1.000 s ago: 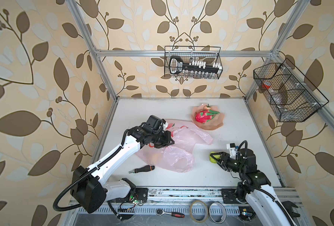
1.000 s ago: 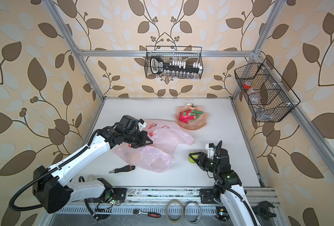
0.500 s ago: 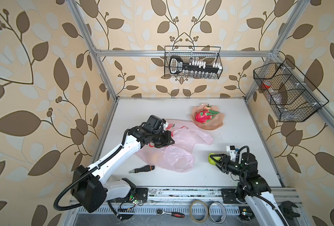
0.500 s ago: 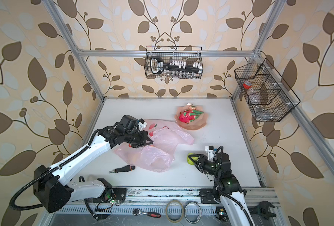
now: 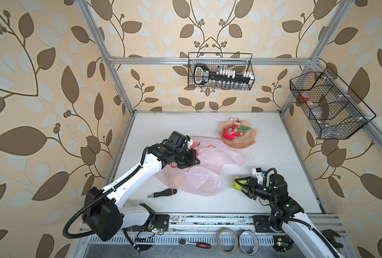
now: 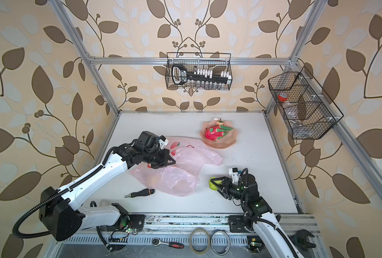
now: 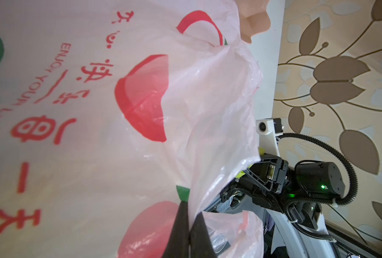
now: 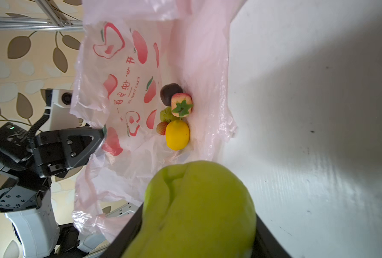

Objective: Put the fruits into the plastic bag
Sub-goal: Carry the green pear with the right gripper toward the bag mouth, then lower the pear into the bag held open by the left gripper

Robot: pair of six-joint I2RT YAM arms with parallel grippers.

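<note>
Two pincers are at work, each closed on something: the left pincer (image 5: 198, 161) is pinched tight on a fold of the one plastic bag (image 5: 199, 178), the film caught between its black fingers (image 7: 181, 223) in the left wrist view, and the right pincer (image 5: 238, 183) clamps one green pear (image 5: 236, 185) across its body. The bag, pale pink and translucent, hangs from the left pincer's tip and spreads on the table beneath it, reaching toward the right pincer, whose pear sits just short of the bag's open mouth. Ahead of the right pincer, inside the bag, its wrist view shows five pieces bunched together: one dark plum (image 8: 168, 92), one persimmon (image 8: 182, 105) with a green calyx, one yellow lemon (image 8: 177, 135), one small round brownish-orange fruit and one small green lump (image 8: 166, 115) too hidden to name. Beyond the left pincer's tip, well apart from the right pincer, one scalloped peach plate (image 5: 246, 145) carries one dragon fruit (image 5: 233, 133) and one small stemmed fruit (image 5: 238, 122) behind it. Red print on the bag reads "ENJOY YOUR" before running out of sight, beside red Chinese characters and peach shapes. Back from the left pincer, alongside its arm, lies one screwdriver (image 5: 163, 193); on the front rail lie one ratchet (image 5: 194, 243) and two tape rolls (image 5: 217, 241). Two wire baskets (image 5: 208, 87) hang on walls papered cream with brown leaves, and the table (image 5: 275, 145) is plain white.
</note>
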